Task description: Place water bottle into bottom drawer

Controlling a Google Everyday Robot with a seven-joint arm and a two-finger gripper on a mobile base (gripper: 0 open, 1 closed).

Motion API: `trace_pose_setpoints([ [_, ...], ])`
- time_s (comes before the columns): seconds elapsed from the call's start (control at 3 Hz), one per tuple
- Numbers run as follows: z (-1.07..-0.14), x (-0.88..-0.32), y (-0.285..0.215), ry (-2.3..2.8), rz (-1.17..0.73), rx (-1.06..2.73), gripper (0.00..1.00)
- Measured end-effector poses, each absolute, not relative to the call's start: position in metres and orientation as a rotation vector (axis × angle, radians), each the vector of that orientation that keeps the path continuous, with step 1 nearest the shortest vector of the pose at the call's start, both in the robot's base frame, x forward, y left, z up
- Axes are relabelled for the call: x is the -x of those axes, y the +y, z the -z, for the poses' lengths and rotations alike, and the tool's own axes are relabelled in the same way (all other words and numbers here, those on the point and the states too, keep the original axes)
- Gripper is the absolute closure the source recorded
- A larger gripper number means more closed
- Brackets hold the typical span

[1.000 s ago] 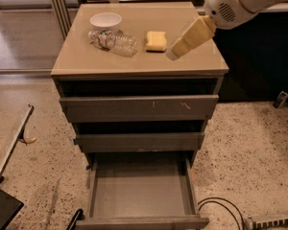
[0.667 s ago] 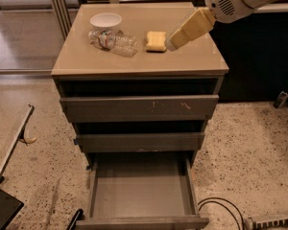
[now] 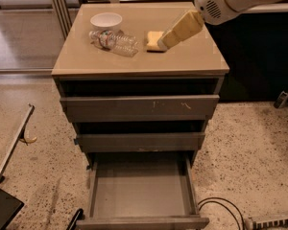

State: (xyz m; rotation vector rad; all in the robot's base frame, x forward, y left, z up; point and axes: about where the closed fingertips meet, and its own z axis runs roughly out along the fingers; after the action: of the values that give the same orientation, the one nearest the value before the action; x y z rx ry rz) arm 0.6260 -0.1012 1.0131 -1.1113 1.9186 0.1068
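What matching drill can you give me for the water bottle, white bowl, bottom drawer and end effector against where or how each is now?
1 water bottle
2 white bowl
3 bottom drawer
4 end effector

A pulled open
B lying on its side on the cabinet top
C over the yellow sponge, at its right side
D upright, behind the bottle

Pairs: 1-B, 2-D, 3-A, 4-C.

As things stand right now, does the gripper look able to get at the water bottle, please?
Probably yes. The gripper hangs over the yellow sponge, to one side of the water bottle, which lies on its side on the cabinet top. Nothing covers it; only the white bowl sits close behind it.
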Motion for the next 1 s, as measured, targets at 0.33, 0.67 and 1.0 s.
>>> trace_pose_setpoints([
  [0.33, -0.99, -0.683, -0.067, 1.865, -0.118, 1.114, 0.0],
  [0.67, -0.949, -0.746, -0.028, 1.838, -0.157, 1.11, 0.0],
  [1.0, -0.896, -0.802, 0.003, 1.856, -0.197, 1.105, 0.0],
])
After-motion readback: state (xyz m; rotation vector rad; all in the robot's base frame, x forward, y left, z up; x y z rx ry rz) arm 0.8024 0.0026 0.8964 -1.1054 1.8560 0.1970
